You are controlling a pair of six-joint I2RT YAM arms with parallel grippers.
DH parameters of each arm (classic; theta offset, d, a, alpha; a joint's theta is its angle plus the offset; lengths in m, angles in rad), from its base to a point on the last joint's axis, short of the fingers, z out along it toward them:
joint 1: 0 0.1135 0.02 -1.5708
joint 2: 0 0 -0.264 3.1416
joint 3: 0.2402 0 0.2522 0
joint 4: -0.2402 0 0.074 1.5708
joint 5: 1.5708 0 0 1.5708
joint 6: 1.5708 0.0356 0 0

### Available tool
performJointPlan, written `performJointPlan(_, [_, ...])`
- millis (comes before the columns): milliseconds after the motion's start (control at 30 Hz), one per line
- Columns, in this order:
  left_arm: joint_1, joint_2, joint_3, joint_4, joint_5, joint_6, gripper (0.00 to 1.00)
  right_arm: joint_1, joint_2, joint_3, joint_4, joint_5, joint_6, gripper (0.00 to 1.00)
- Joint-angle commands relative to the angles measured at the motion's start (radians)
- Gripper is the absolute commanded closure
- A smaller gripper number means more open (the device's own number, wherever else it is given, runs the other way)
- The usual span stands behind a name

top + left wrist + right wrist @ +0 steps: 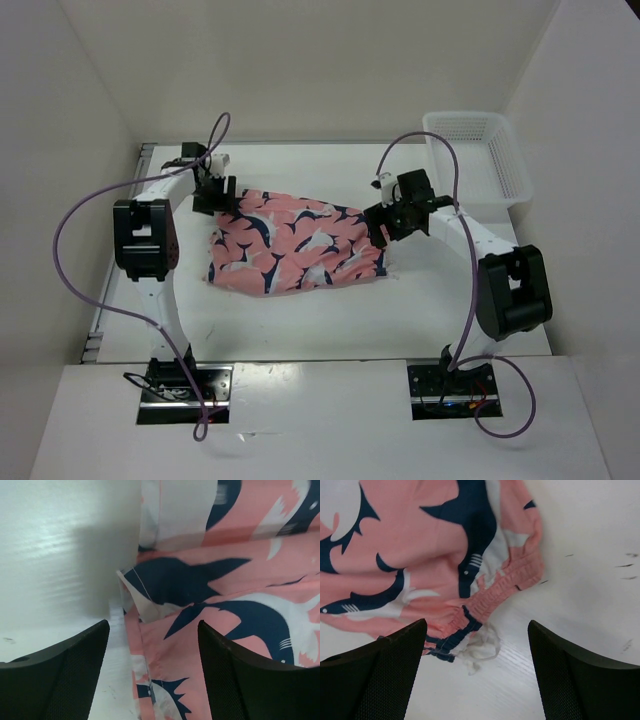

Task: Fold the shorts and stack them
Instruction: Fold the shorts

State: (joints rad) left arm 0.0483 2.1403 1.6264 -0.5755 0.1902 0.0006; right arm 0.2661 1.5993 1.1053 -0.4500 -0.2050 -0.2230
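The salmon-pink shorts (295, 243) with navy-and-white shapes lie spread flat in the middle of the white table. My left gripper (214, 195) is open above the shorts' far left corner; in the left wrist view (152, 670) its jaws straddle the hem edge (142, 645) without touching it. My right gripper (388, 222) is open at the shorts' right end; in the right wrist view (476, 672) its jaws stand apart over the gathered waistband (495, 590) and a white drawstring (480, 650).
A white mesh basket (478, 155) stands at the back right corner of the table (300, 320). White walls close in the table on three sides. Purple cables loop from both arms.
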Motion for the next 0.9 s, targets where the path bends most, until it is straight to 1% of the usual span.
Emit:
performJointPlan(0, [0.004, 0.003, 0.064, 0.002, 0.024, -0.001, 0.22, 0.007, -0.036, -0.027, -0.033, -0.106, 0.031, 0.13])
performJointPlan(100, [-0.005, 0.003, 0.064, 0.012, 0.061, -0.001, 0.27, 0.007, -0.027, -0.027, -0.024, -0.116, 0.043, 0.13])
performJointPlan(133, [-0.005, 0.003, 0.064, 0.012, 0.061, -0.001, 0.34, 0.007, -0.018, -0.027, -0.012, -0.116, 0.043, 0.13])
performJointPlan(167, [-0.005, 0.003, 0.064, 0.022, 0.061, -0.001, 0.36, 0.007, -0.006, -0.027, 0.0, -0.116, 0.043, 0.13])
performJointPlan(233, [-0.016, -0.008, 0.064, 0.037, 0.061, -0.001, 0.36, 0.007, 0.007, -0.036, 0.011, -0.116, 0.043, 0.13])
performJointPlan(333, [-0.027, -0.017, 0.064, 0.049, 0.052, -0.001, 0.42, 0.007, 0.016, -0.036, 0.02, -0.096, 0.053, 0.15])
performJointPlan(433, [-0.036, -0.028, 0.064, 0.06, 0.043, -0.001, 0.51, 0.007, 0.016, -0.045, 0.02, -0.068, 0.053, 0.18])
performJointPlan(500, [-0.036, -0.028, 0.064, 0.06, 0.043, -0.001, 0.57, 0.007, 0.016, -0.054, 0.02, -0.068, 0.062, 0.18])
performJointPlan(533, [-0.036, -0.019, 0.073, 0.06, 0.043, -0.001, 0.64, 0.007, 0.016, -0.055, 0.02, -0.083, 0.062, 0.18])
performJointPlan(567, [-0.036, -0.008, 0.073, 0.051, 0.052, -0.001, 0.7, 0.007, 0.016, -0.065, 0.01, -0.083, 0.062, 0.18])
performJointPlan(633, [-0.036, 0.003, 0.082, 0.042, 0.061, -0.001, 0.8, 0.016, 0.016, -0.074, -0.012, -0.135, 0.051, 0.18])
performJointPlan(667, [-0.036, 0.003, 0.082, 0.033, 0.074, -0.001, 0.9, 0.016, 0.016, -0.074, -0.033, -0.157, 0.036, 0.18])
performJointPlan(733, [-0.036, 0.003, 0.092, 0.032, 0.084, -0.001, 1.0, 0.016, 0.025, -0.074, -0.042, -0.226, 0.025, 0.16])
performJointPlan(800, [-0.036, -0.013, 0.101, 0.023, 0.084, -0.001, 1.0, 0.016, 0.025, -0.074, -0.055, -0.238, 0.025, 0.16])
performJointPlan(833, [-0.036, -0.035, 0.121, 0.0, 0.084, -0.001, 1.0, 0.016, 0.034, -0.085, -0.032, -0.238, 0.025, 0.16])
performJointPlan(867, [-0.036, -0.045, 0.131, -0.01, 0.098, -0.001, 1.0, 0.016, 0.034, -0.085, -0.023, -0.238, 0.025, 0.18])
